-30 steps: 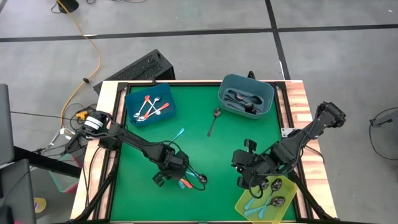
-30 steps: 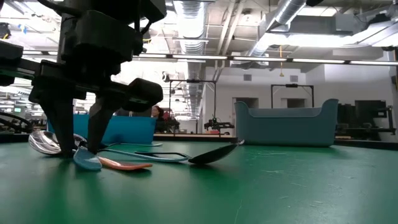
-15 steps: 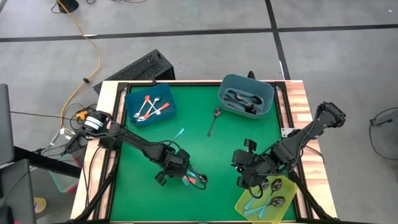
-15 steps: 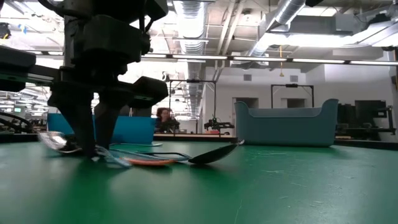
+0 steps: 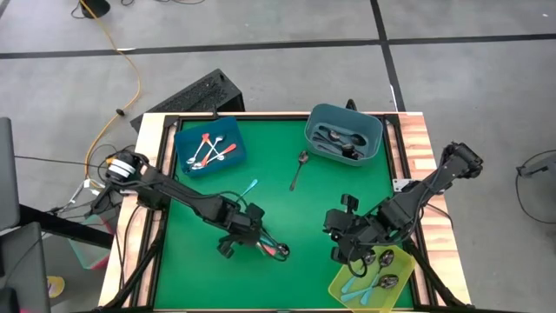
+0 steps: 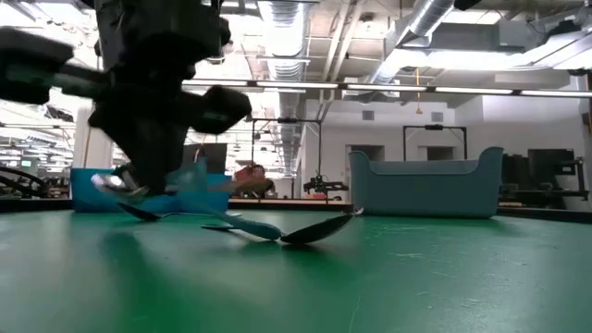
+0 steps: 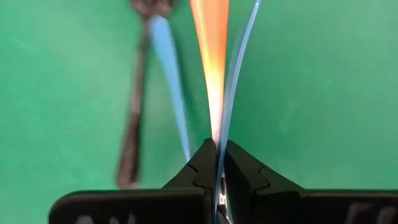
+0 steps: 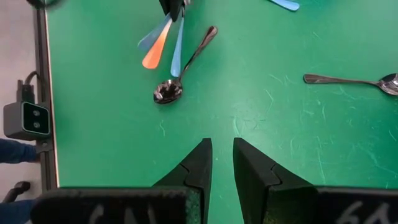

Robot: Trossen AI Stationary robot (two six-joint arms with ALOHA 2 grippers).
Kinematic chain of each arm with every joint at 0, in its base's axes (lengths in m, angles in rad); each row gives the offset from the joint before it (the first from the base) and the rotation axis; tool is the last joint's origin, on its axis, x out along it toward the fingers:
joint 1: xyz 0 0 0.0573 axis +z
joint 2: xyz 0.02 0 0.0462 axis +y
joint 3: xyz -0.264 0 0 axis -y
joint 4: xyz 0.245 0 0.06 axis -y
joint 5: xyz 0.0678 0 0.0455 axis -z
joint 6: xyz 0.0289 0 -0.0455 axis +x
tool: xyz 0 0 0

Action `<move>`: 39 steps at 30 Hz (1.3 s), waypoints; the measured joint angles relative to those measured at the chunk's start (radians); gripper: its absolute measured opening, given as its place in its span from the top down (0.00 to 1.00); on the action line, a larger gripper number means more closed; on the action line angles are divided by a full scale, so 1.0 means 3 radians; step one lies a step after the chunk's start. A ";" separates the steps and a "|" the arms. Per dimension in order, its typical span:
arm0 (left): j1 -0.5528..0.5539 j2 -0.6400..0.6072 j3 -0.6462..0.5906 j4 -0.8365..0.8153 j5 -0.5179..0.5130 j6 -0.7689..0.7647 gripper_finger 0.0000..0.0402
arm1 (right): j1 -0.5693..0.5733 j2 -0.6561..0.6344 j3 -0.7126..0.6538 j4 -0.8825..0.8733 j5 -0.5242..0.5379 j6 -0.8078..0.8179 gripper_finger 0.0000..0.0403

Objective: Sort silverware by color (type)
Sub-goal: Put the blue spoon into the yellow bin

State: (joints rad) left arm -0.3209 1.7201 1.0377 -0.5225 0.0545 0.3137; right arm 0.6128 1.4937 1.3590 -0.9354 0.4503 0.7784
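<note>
Your left gripper (image 7: 216, 163) pinches an orange-handled spoon (image 7: 211, 68) and a blue-handled spoon (image 7: 239, 68) together near the table's (image 5: 330, 196) front edge; separate them.

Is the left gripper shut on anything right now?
Shut: the left gripper pinches an orange-handled spoon and a blue-handled spoon together.

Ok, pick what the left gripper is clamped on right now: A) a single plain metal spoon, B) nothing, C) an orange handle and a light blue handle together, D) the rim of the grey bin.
C: in the left wrist view the left gripper is shut on the orange handle and the light blue handle together.
</note>
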 joint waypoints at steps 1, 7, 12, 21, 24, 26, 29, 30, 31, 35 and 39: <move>0.0000 -0.0034 0.0000 0.0016 -0.0041 -0.0041 0.99 | 0.0000 -0.0001 -0.0016 0.0013 0.0000 0.0000 0.80; 0.0000 -0.0091 0.0000 0.0028 -0.0191 -0.0167 0.93 | 0.0000 -0.0002 -0.0251 0.0152 -0.0003 0.0150 0.80; 0.0001 -0.0071 0.0000 0.0045 -0.0203 -0.0216 0.88 | 0.0000 -0.0001 -0.0387 0.0325 -0.0018 0.0339 0.80; 0.0002 -0.0071 0.0000 0.0057 -0.0263 -0.0231 0.81 | 0.0000 -0.0001 -0.0397 0.0357 -0.0032 0.0296 0.80; 0.0002 -0.0071 0.0000 0.0008 -0.0318 -0.0205 0.82 | 0.0000 -0.0001 -0.0397 0.0357 -0.0030 0.0295 0.80; 0.0002 -0.0069 0.0000 -0.0008 -0.0311 -0.0091 0.82 | 0.0000 -0.0001 -0.0397 0.0357 -0.0030 0.0294 0.80; 0.0002 -0.0052 0.0000 0.0056 -0.0216 0.0126 0.82 | 0.0000 -0.0001 -0.0397 0.0357 -0.0030 0.0294 0.80; 0.0002 -0.0040 0.0000 0.0074 -0.0190 0.0201 0.82 | 0.0000 -0.0001 -0.0397 0.0357 -0.0030 0.0294 0.80; 0.0007 -0.0009 0.0002 0.0124 -0.0185 0.0263 0.82 | 0.0000 -0.0001 -0.0397 0.0357 -0.0030 0.0293 0.80; 0.0029 0.0093 0.0002 0.0215 -0.0069 0.0488 0.82 | 0.0002 -0.0001 -0.0396 0.0356 -0.0030 0.0291 0.80; 0.0042 0.0227 0.0003 0.0304 -0.0101 0.0685 0.82 | 0.0008 0.0001 -0.0394 0.0367 -0.0041 0.0286 0.80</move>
State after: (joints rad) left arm -0.3083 1.7882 1.0386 -0.4312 0.0242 0.5191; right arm 0.6152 1.4940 1.2407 -0.8253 0.4381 0.8642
